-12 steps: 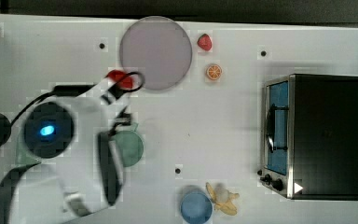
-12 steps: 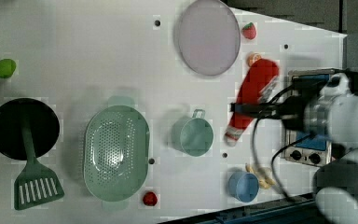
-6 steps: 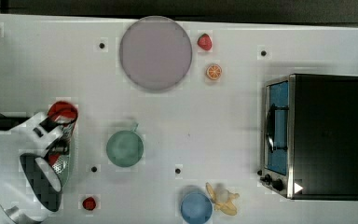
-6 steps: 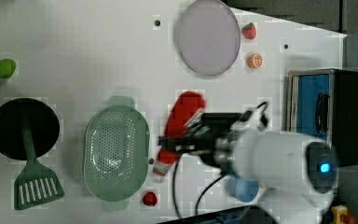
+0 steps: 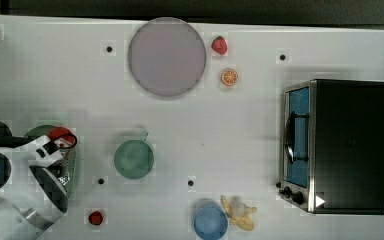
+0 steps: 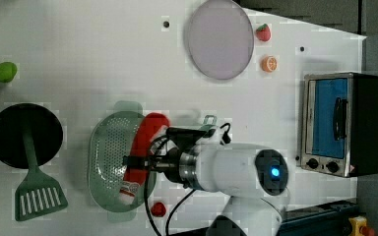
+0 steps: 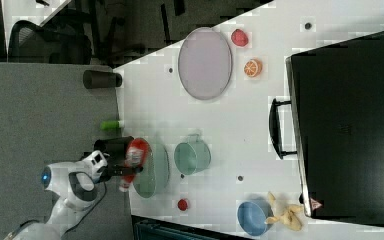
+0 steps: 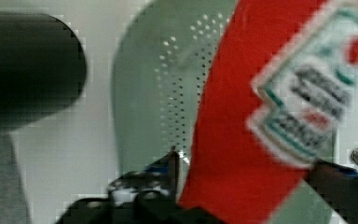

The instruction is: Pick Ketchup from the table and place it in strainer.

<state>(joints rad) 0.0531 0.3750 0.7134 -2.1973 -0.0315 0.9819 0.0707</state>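
My gripper [image 6: 137, 162] is around the Ketchup [image 6: 140, 147], lifted above the strainer [image 6: 107, 162]. I judge the release is already under way.

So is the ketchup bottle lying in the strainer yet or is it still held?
Just being released: the gripper is opening around the ketchup bottle, which hangs over the mint-green strainer.

The white arm reaches in from the left view's lower right, wrist turned sideways. Its gripper [image 6: 137, 164] has black fingers [image 8: 170, 170] opening on either side of the Ketchup [image 6: 140, 147], which lies lengthwise between them.
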